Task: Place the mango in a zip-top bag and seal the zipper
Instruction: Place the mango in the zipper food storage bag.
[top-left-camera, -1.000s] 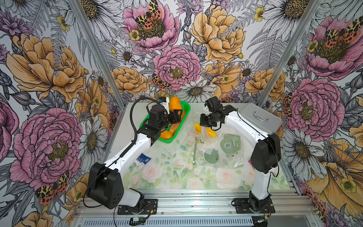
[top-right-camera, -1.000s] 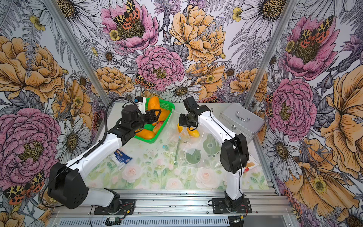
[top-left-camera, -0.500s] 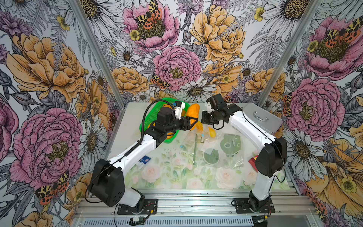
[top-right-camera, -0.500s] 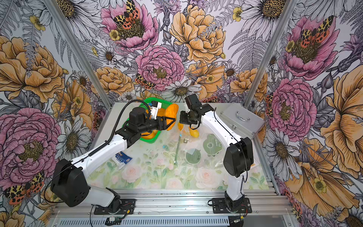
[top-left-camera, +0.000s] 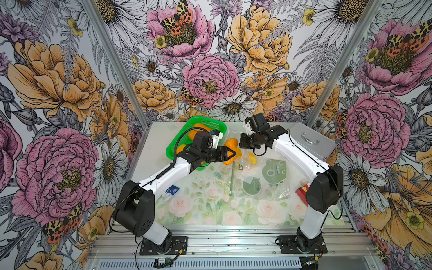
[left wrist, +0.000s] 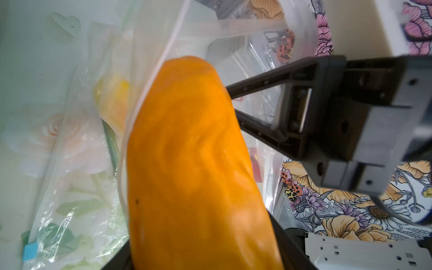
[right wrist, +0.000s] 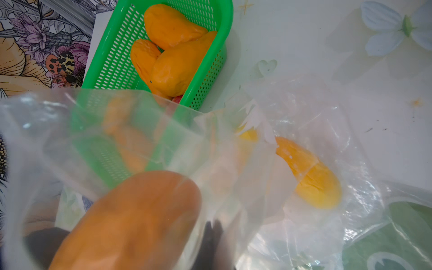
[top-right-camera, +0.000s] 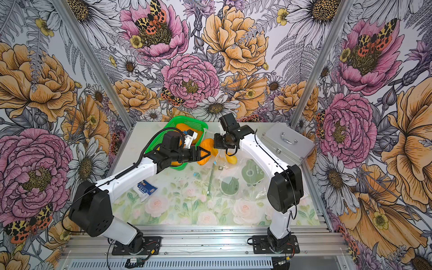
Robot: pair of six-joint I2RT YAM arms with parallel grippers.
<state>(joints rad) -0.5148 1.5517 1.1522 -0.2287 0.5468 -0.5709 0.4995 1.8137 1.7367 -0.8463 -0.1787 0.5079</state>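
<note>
My left gripper [top-left-camera: 230, 153] [top-right-camera: 205, 154] is shut on a long orange mango [top-left-camera: 231, 145] [left wrist: 191, 163], jaws on both its sides. The mango's tip sits at the raised mouth of the clear zip-top bag [top-left-camera: 259, 180] [right wrist: 304, 117]. In the right wrist view the mango [right wrist: 131, 222] shows through the bag's plastic. My right gripper [top-left-camera: 243, 147] [right wrist: 212, 236] is shut on the bag's rim and holds it up. In the left wrist view its fingers [left wrist: 257, 86] reach in behind the mango. A yellow mango [right wrist: 311, 177] [top-left-camera: 252, 158] lies inside the bag, which carries green prints.
A green basket [top-left-camera: 205, 121] [right wrist: 112, 58] with more mangoes [right wrist: 173, 63] stands at the back, left of the bag. A silver metal case [top-left-camera: 308, 140] lies at the back right. A blue packet [top-left-camera: 171, 189] and a red packet [top-left-camera: 302, 190] rest on the flowered tabletop.
My left arm has lifted the mango out of the basket and swung it right to the bag's mouth. The right gripper has kept its hold on the bag, shifting slightly.
</note>
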